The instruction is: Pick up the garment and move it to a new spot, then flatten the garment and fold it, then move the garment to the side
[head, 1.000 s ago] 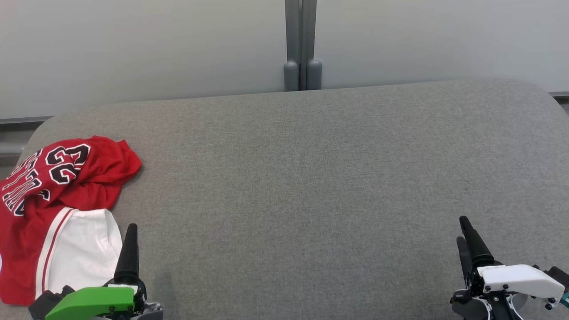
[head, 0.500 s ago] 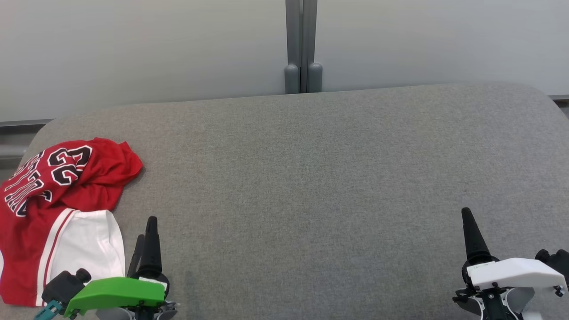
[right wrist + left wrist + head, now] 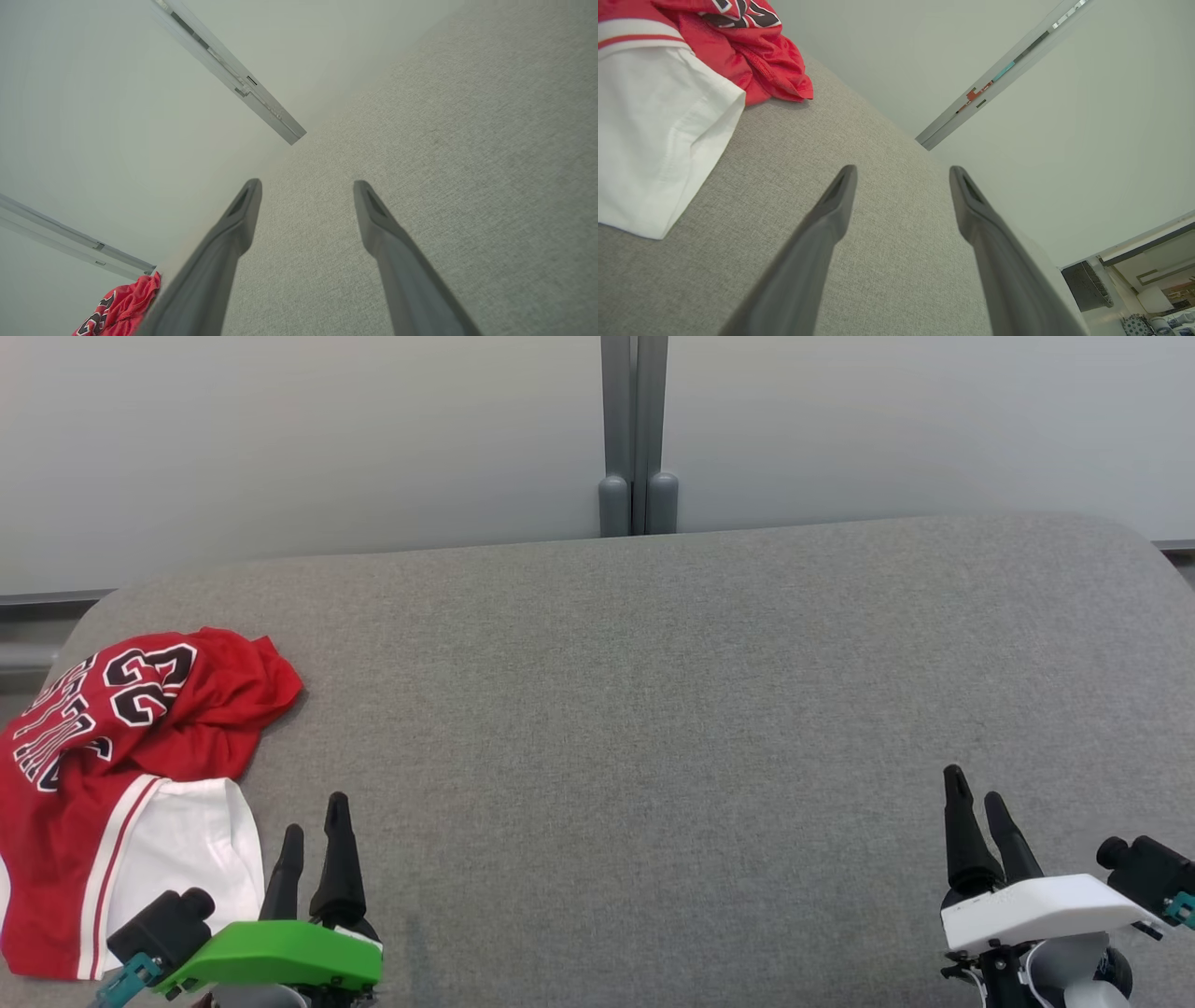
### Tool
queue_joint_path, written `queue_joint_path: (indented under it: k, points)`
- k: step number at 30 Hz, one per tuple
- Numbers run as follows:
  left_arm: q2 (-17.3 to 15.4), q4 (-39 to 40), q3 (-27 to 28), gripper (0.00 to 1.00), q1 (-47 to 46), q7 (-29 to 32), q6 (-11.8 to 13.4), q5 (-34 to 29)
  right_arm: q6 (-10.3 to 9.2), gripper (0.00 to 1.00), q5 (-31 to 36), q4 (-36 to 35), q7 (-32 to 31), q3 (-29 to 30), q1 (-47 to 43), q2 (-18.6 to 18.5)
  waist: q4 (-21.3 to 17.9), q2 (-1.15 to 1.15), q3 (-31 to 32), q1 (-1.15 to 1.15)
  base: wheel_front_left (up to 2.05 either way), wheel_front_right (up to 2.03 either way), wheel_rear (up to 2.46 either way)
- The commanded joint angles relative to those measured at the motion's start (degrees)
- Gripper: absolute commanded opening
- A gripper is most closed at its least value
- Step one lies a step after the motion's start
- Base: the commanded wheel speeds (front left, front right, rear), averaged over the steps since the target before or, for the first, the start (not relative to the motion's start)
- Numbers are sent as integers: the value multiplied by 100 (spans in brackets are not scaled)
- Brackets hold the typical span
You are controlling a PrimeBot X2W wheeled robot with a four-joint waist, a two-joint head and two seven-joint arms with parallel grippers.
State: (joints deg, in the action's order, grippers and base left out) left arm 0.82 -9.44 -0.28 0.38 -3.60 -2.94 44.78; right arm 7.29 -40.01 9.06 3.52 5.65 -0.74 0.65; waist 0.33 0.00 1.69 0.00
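The red and white garment (image 3: 112, 747) is seen crumpled at the left end of the gray desk (image 3: 653, 709), just beside the left pincer (image 3: 315, 815), which is held open and empty, while the right pincer (image 3: 973, 786) is held open and empty far off at the right.

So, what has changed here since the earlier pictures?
The left gripper moved a little toward the robot's right and turned, so both its fingers now show. The right gripper turned at the wrist likewise, almost in place. Both stayed open and empty. The garment lies untouched on the grey surface; its slight shift in the head view is the camera's.
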Motion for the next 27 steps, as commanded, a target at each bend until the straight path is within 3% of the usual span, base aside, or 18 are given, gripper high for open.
queue_joint_path:
  k: [1,27]
  points:
    - [-54,72,-34,100,7,-63,46,-259,24,100,254,-86,70,-37,6,-40,3,0,4,0,0,0,0]
    - [-89,-184,-360,100,80,-526,182,-1969,24,100,2179,87,541,-370,-69,-56,34,0,89,0,0,0,0]
